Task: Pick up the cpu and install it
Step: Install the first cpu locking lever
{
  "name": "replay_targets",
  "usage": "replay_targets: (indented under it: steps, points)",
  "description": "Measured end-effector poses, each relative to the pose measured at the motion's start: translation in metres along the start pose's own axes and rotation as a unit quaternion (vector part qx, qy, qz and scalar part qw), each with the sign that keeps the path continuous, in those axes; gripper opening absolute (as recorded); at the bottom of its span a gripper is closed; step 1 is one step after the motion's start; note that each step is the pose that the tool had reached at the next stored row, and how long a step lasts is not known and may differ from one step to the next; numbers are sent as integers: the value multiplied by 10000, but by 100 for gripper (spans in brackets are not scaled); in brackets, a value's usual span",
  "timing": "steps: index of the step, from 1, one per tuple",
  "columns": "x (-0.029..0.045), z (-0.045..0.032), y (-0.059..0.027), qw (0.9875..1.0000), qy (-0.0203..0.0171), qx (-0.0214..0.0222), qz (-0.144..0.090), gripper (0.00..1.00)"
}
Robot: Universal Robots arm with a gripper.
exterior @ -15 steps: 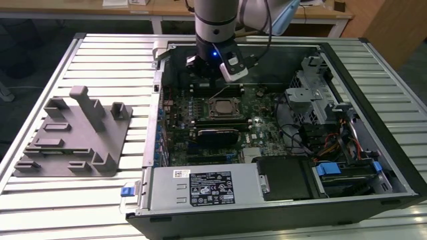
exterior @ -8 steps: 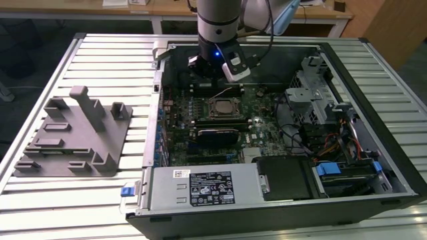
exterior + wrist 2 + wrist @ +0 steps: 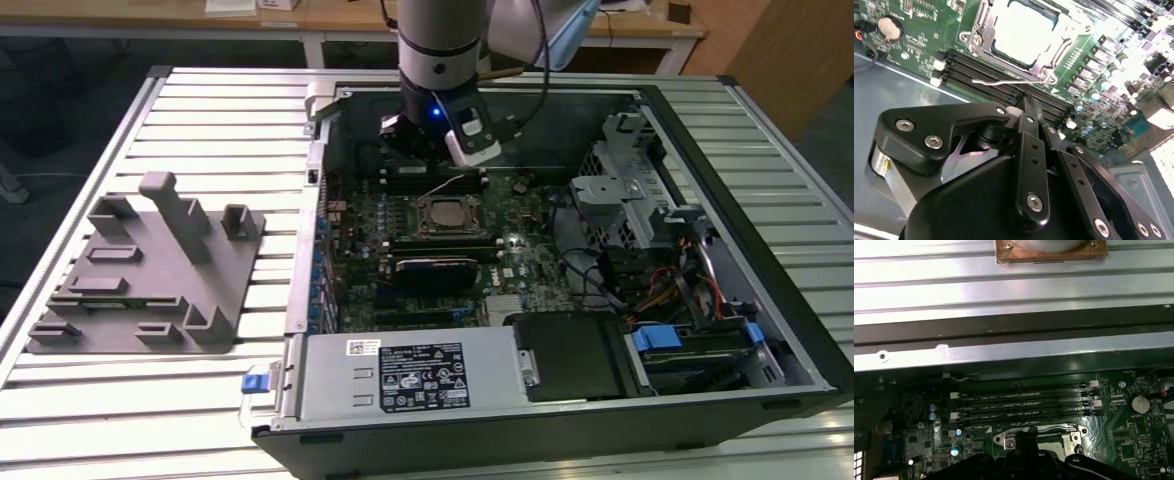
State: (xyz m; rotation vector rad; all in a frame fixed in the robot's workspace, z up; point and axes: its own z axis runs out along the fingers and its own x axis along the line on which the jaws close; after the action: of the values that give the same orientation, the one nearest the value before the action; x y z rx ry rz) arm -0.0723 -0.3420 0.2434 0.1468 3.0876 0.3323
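Exterior view: an open computer case [image 3: 561, 300] lies on a slatted metal table [image 3: 200, 110], with a grey tray [image 3: 147, 275] of moulded blocks on the exterior view's left and well apart from the case.
Second wrist view: close look at the green motherboard [image 3: 919, 30], a round coin battery [image 3: 888, 28], black memory slots [image 3: 984, 75] and a thin metal lever [image 3: 1004, 81] lying across them.
First wrist view: the case's far wall [image 3: 1014, 347] and the table slats beyond it, with the memory slots running just under that wall.
Arm pose: the arm [image 3: 438, 45] comes down nearly upright from the top of the exterior view, its wrist lit by a small blue light, reaching into the far half of the case.
Gripper: the gripper [image 3: 430, 160] hangs over the memory slots; in the second wrist view its black fingers [image 3: 1030, 112] meet at a closed tip with nothing between them.
Cpu: the cpu [image 3: 442, 214] sits seated in its metal-framed socket [image 3: 470, 216] on the motherboard, silvery top showing bright in the second wrist view.
Cpu and gripper: apart, with the cpu just beyond the fingertips, past the lever and the memory slots.
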Motion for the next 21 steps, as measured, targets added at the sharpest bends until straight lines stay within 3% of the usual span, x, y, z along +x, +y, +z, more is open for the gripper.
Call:
replay_targets:
  steps: [13, 21]
  points:
    - [-198, 134, 27, 9997, -53, 41, 224, 11]
    - [-218, 177, 84, 9993, -84, 82, 346, 11]
